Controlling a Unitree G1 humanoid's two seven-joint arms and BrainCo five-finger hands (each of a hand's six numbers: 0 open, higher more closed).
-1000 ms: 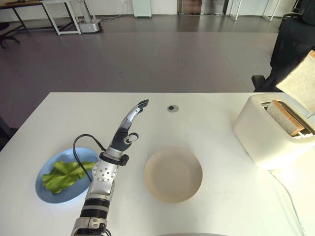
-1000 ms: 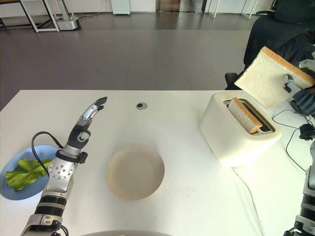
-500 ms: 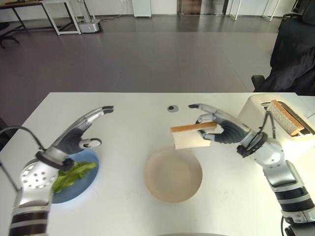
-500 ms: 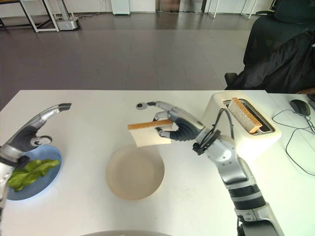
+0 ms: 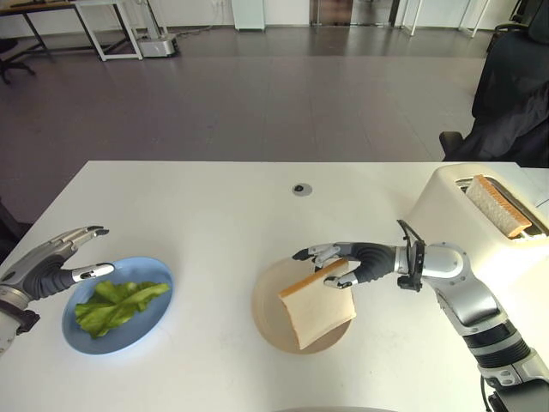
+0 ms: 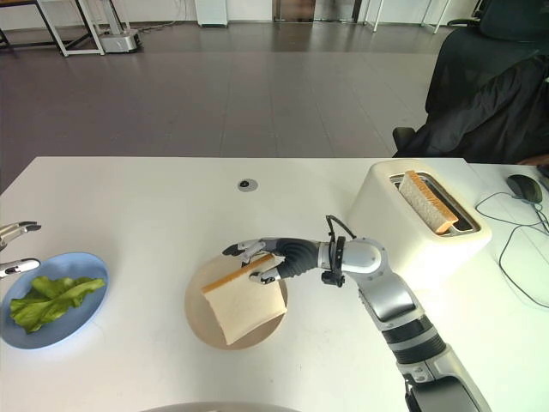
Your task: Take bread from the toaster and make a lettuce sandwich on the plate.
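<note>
Over the beige plate (image 5: 262, 300) at the middle of the white table (image 5: 214, 215), the right hand (image 5: 343, 262) has a slice of bread (image 5: 317, 305) pinched by its upper crust edge, fingers curled round it from behind. The slice hangs tilted, its broad face turned up and towards the robot, the gripped crust running from low on the left to high on the right, and its lower part lying over the near right side of the plate; whether it touches the plate I can't quite tell. Off to the right stands the white toaster (image 5: 446, 232), close to the table's right edge, with a second slice (image 5: 496, 204) poking up out of its slot. Way over on the left, the blue plate (image 5: 159, 313) holds the lettuce (image 5: 116, 300), its long axis lying roughly left to right. Just beside that plate, at the table's left edge, the left hand (image 5: 51, 270) hovers with fingers stretched out flat and nothing in it. Between the two plates, and back towards the small round grommet (image 5: 299, 189), there's bare tabletop
</note>
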